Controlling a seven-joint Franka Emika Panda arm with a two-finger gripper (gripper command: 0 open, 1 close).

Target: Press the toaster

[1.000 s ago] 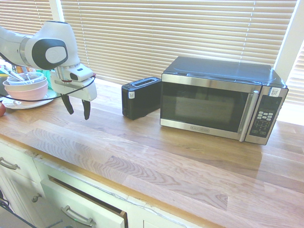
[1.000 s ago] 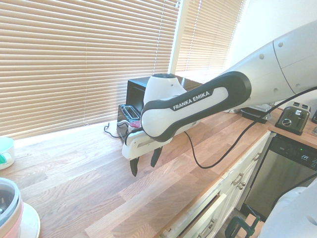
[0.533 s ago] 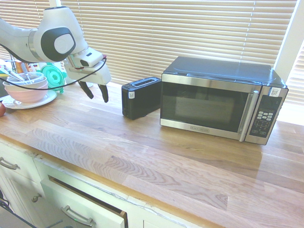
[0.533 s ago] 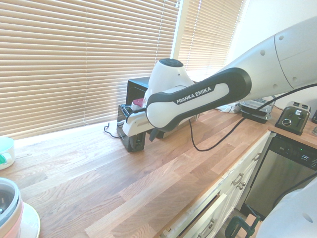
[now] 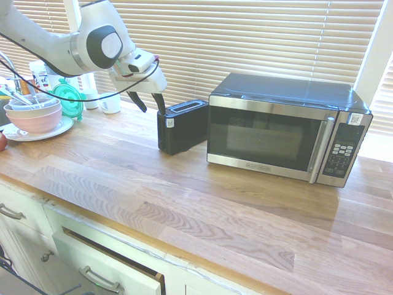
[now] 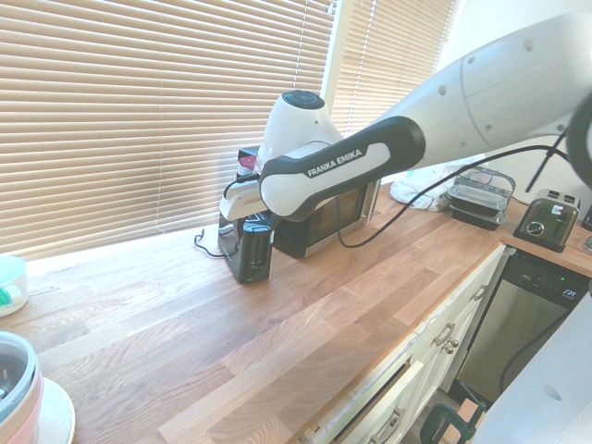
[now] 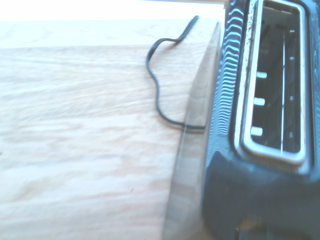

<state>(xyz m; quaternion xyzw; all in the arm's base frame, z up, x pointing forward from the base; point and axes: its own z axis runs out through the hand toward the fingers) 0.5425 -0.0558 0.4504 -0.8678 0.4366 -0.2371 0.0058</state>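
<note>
The toaster (image 5: 182,126) is a small black box with a silver-rimmed top slot and a white sticker on its end. It stands on the wooden counter, right beside the microwave (image 5: 282,129). My gripper (image 5: 150,104) hangs open with nothing between its fingers, tilted, just above and to the left of the toaster's sticker end. One dark finger (image 5: 161,103) is close to the toaster's top corner; whether it touches I cannot tell. In the second exterior view the arm hides part of the toaster (image 6: 250,254). The wrist view shows the toaster's slot (image 7: 272,80) and its black cord (image 7: 159,102) on the wood.
A stack of pink bowls (image 5: 34,114) on a plate, a green item (image 5: 66,98) and a white mug (image 5: 110,102) sit at the far left of the counter. Window blinds run behind the counter. A silver appliance (image 6: 548,220) stands on the far counter.
The arm has risen and swung toward the toaster, from over the bare counter near the bowls to just above the toaster's end. The fingers have stayed open.
</note>
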